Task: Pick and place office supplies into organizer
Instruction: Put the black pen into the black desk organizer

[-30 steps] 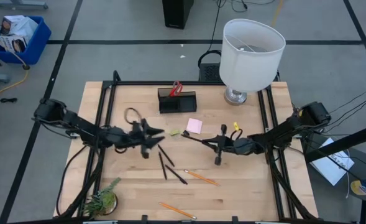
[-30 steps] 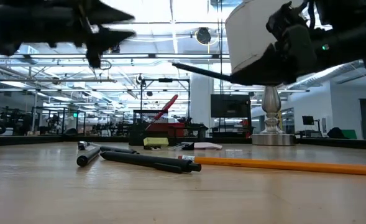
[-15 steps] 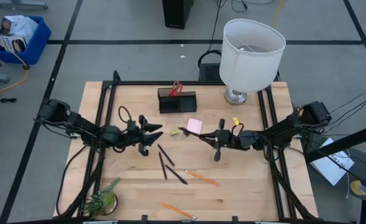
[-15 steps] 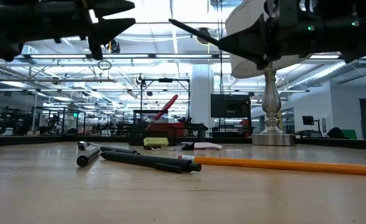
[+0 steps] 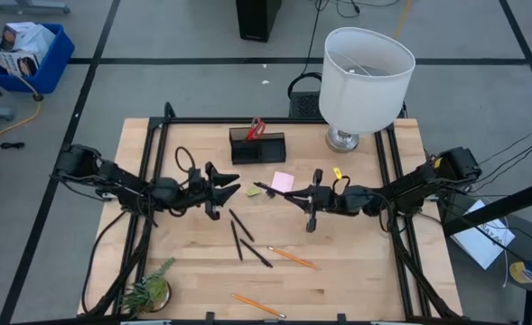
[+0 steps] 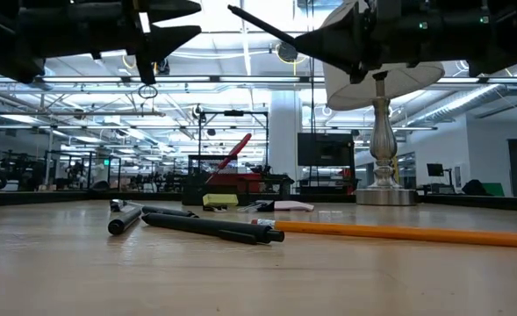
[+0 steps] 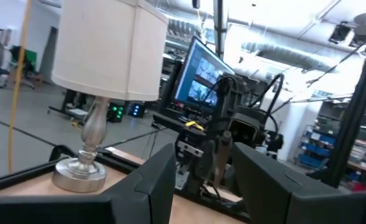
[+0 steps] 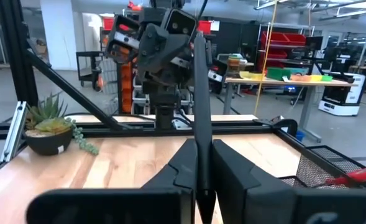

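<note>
My right gripper (image 5: 294, 196) hovers above the table's middle, shut on a black pen (image 5: 271, 190) whose free end points toward the left gripper. Facing it from the left, my left gripper (image 5: 234, 186) is open and holds nothing. The black organizer (image 5: 256, 147) stands at the far middle with red scissors (image 5: 256, 128) sticking out of it. A pink sticky pad (image 5: 282, 182) and a yellow-green eraser (image 5: 253, 192) lie flat under the pen. Black pens (image 5: 242, 226) and two orange pencils (image 5: 293, 257) (image 5: 257, 306) lie on the wood nearer the front. My right gripper pinches the black pen near one end (image 8: 200, 146) between its two fingers. The fingers come about level from the table's right and lie along the pen. The pen's long free part (image 6: 262, 26) juts out past the fingertips, slanting upward, lifted clear of the table.
A white-shaded lamp (image 5: 365, 77) stands at the far right corner. A small green plant (image 5: 148, 289) sits at the near left corner. A black frame (image 5: 157, 153) runs along the table's left, far and right edges.
My right gripper has risen and tipped upward with the pen, drifting a little toward the table's left. The pen's free end now points well above level. My left gripper has edged up and toward the far edge, still open.
</note>
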You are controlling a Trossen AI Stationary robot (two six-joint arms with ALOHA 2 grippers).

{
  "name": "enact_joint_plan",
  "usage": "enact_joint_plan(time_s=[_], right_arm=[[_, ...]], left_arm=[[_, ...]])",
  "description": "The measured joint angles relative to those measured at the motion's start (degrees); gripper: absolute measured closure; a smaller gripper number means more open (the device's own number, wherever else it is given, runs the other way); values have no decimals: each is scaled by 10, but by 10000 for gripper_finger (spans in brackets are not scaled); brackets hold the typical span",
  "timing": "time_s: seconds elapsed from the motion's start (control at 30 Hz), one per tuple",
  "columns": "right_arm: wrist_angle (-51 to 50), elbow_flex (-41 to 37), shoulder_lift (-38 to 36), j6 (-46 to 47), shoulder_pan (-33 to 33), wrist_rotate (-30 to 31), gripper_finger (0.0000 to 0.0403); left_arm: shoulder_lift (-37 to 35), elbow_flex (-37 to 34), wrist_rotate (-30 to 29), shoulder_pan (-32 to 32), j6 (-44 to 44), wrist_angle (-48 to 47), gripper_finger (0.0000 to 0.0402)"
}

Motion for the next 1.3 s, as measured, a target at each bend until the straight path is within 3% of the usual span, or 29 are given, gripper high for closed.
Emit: enact_joint_plan(time_s=[0.13,0.9,1.3], right_arm=[[-4,1,0,9,-15,0,379],[-6,1,0,18,-25,-15,379],[-14,1,0,14,-25,-14,379]], left_arm=[[10,9,28,10,-17,1,236],[156,157,63,53,-52,-52,236],[169,164,55,53,-52,-47,236]])
